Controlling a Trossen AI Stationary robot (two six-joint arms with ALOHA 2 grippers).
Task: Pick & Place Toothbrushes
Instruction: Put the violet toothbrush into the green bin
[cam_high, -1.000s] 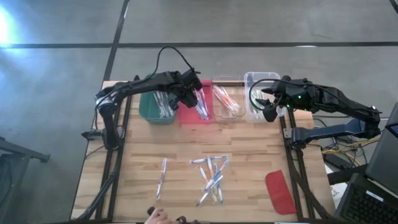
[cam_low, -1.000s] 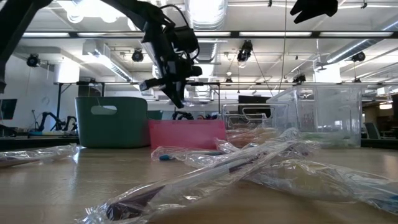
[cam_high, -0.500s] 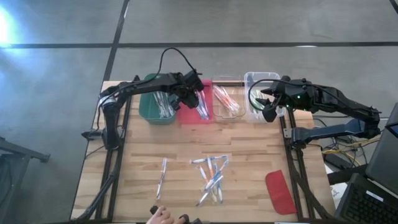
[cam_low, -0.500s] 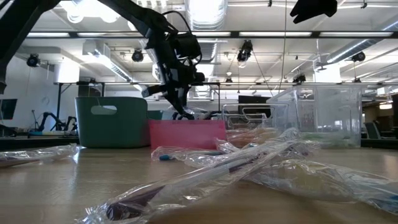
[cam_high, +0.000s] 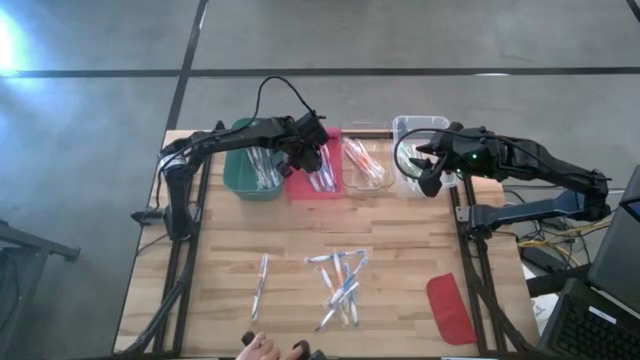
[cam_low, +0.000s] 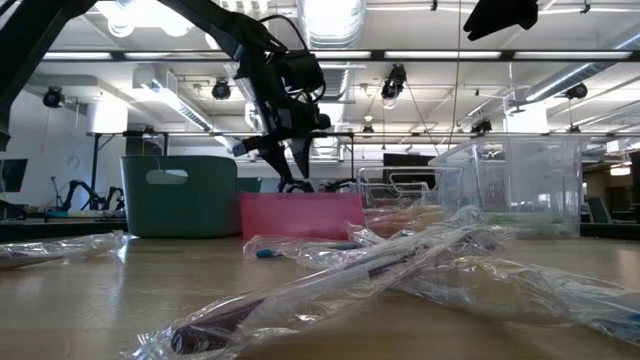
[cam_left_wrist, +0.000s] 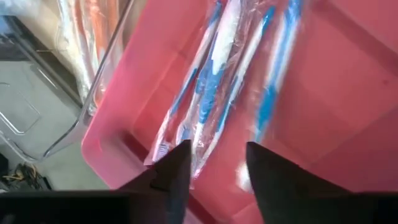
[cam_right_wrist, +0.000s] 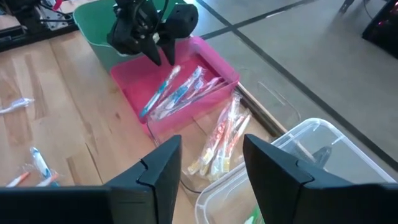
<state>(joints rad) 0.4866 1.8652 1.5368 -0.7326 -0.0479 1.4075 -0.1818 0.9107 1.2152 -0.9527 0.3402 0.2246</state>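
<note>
My left gripper (cam_high: 312, 160) hangs open above the pink bin (cam_high: 322, 185), its fingers (cam_left_wrist: 180, 168) apart over wrapped blue toothbrushes (cam_left_wrist: 214, 81) lying in the bin. One blue toothbrush (cam_right_wrist: 158, 93) lies slanted beside that heap, free of the fingers. More wrapped toothbrushes (cam_high: 340, 285) lie loose on the table's near middle, and one (cam_high: 262, 280) lies apart to their left. My right gripper (cam_high: 428, 180) waits open, high over the clear tub (cam_high: 415, 150) at the far right, holding nothing.
A green bin (cam_high: 255, 172) stands left of the pink one, and a clear bin (cam_high: 365, 160) with orange toothbrushes stands right of it. A flat red lid (cam_high: 450, 308) lies at the near right. A person's hand (cam_high: 255, 348) shows at the table's near edge.
My left gripper has opened over the pink bin and let go of a blue toothbrush, which has dropped beside the others in the bin.
</note>
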